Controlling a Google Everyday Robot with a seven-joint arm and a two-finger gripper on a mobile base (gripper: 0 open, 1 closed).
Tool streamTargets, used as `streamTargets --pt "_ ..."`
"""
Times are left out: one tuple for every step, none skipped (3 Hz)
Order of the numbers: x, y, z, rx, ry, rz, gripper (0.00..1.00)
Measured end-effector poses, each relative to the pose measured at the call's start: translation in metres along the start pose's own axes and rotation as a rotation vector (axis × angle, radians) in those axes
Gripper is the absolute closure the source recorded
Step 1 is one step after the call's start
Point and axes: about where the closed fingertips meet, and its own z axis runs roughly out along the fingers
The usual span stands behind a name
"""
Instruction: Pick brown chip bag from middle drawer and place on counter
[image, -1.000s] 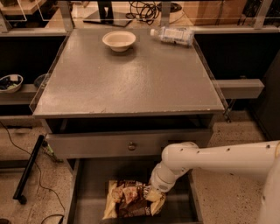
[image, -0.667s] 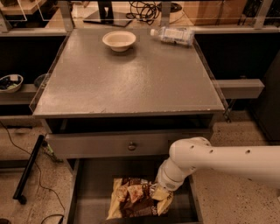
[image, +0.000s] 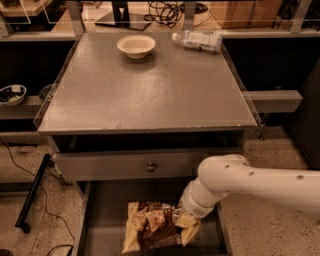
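The brown chip bag (image: 150, 229) lies in the open middle drawer (image: 100, 220) at the bottom of the camera view, its pale yellow ends showing. My white arm reaches in from the right. The gripper (image: 184, 216) points down at the bag's right end and touches it; the wrist hides its tip. The counter (image: 150, 95) is the grey cabinet top above the drawer.
A cream bowl (image: 136, 46) and a lying plastic bottle (image: 197, 40) sit at the counter's back. A shut drawer front with a round knob (image: 151, 167) is above the open drawer. Clear side guards edge the counter. Cables lie on the floor at the left (image: 30, 200).
My arm has shifted to the right, and the bag's right end has shifted a little to the right with the gripper.
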Motion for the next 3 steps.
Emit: streamTargets --pt "0.003 0.008 -0.031 0.04 -0.006 -0.006 1.0" --pt "0.007 0.02 -0.066 0.091 -0.014 -0.005 1.0" --pt "0.005 0.032 -0.108 0.165 -0.03 -0.024 1.0"
